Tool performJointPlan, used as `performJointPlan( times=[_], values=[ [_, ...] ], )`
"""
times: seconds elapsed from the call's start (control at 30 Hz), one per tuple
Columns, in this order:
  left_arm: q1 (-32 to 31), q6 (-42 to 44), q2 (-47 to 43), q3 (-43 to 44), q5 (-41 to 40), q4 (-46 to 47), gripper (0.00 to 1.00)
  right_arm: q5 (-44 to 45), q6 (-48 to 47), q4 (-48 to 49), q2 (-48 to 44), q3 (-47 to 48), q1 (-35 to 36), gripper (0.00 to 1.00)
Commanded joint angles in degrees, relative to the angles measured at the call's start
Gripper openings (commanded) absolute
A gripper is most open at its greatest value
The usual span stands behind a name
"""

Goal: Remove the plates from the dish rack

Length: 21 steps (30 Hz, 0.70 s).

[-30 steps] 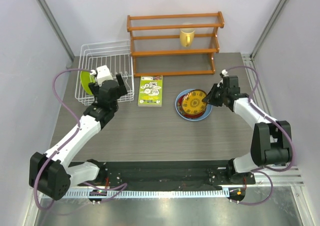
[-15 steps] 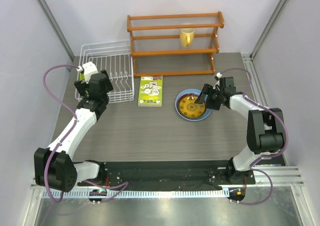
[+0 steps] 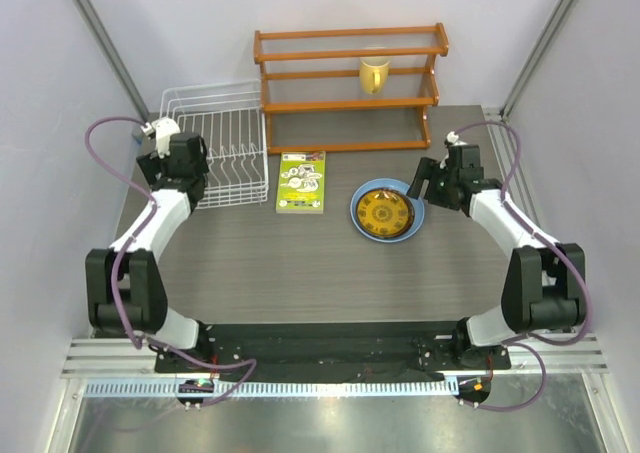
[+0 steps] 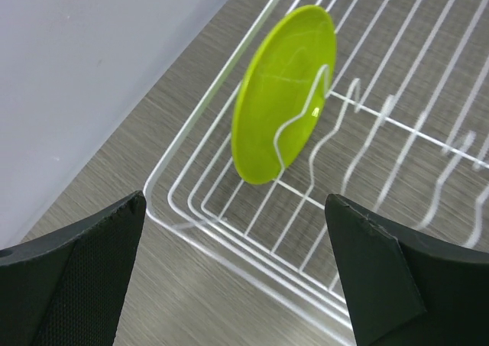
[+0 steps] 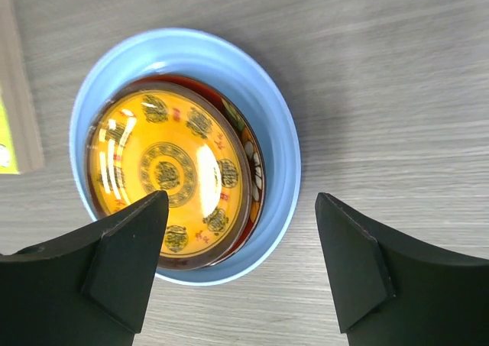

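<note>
A grey wood-grain worktop (image 3: 300,263), enclosed by pale walls, is shown from above, with both arms bolted at its near edge. An orange wooden shelf (image 3: 350,105) is set along the far edge, and a yellow mug (image 3: 374,74) stands on it. The white wire dish rack (image 3: 215,89) is placed at the far left corner, just beside the shelf. A green printed packet (image 3: 301,181) lies between the rack and the stack of plates.

Three plates are seen stacked right of centre. The light blue plate (image 5: 267,109) is at the bottom, the dark red plate (image 5: 256,179) is nested in it, and the yellow-orange plate (image 5: 164,178) rests on top. The lime green plate (image 4: 283,94) is left standing on edge in the rack's near left corner, propped against a bent tine.

The right gripper (image 5: 241,195) is held above the stack with its fingers spread wide and nothing between them. The left gripper (image 4: 235,197) is poised over the rack, its fingers likewise fully parted and empty, with the green plate framed between them but untouched.

The step in hand is judged to be the approach to the last plate. The next move would call for the left fingers to be lowered astride the upper rim, closed on it, and lifted clear of the tine without snagging the wires.
</note>
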Motion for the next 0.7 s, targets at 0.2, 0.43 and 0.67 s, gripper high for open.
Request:
performJointPlan(
  times=[0.2, 0.43, 0.67],
  values=[
    [5.79, 0.93, 10.78, 8.05, 0.88, 7.71, 0.99, 3.14, -2.11, -0.4, -4.4, 2.88, -0.1, 0.84],
    [7.64, 0.4, 14.65, 11.75, 3.6, 7.27, 0.7, 3.05, -2.46, -0.31, -1.85, 3.4, -0.1, 0.83],
    [8.69, -0.04, 16.14, 12.46, 5.62, 7.1, 0.59, 2.96, -2.55, -0.4, -1.76, 3.23, 0.08, 0.83]
  ],
)
